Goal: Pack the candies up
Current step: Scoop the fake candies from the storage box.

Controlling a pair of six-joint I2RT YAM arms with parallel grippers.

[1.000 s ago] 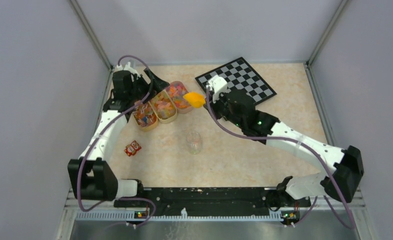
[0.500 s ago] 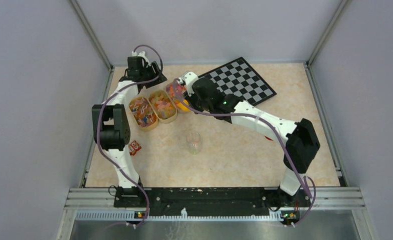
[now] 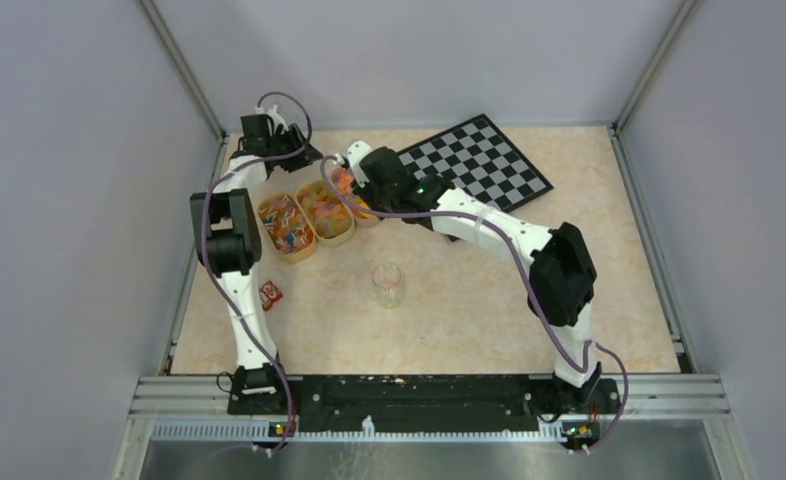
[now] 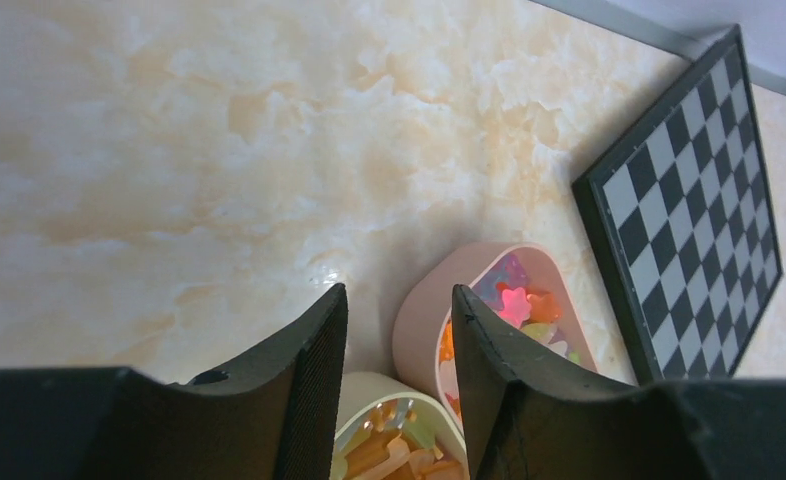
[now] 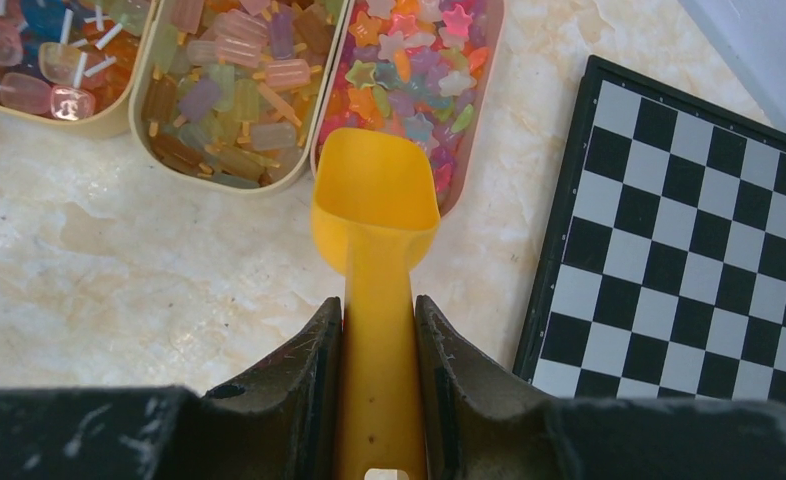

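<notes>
Because the candies point(image 5: 409, 60) are tiny and loose, a yellow scoop point(image 5: 374, 200) is clamped by its handle in the jaws of the right gripper point(image 5: 379, 318). Its empty bowl is poised over one end of the pink tray point(image 5: 466, 150), where the star-shaped sweets lie. The left gripper point(image 4: 399, 305) is held just beside that tray, jaws narrowly parted on nothing, perhaps to steady it. A clear jar point(image 3: 388, 284) is stood well apart, seemingly to be filled.

Translucent glossy candies point(image 5: 409, 80), smooth plastic scoop point(image 5: 374, 200)
</notes>
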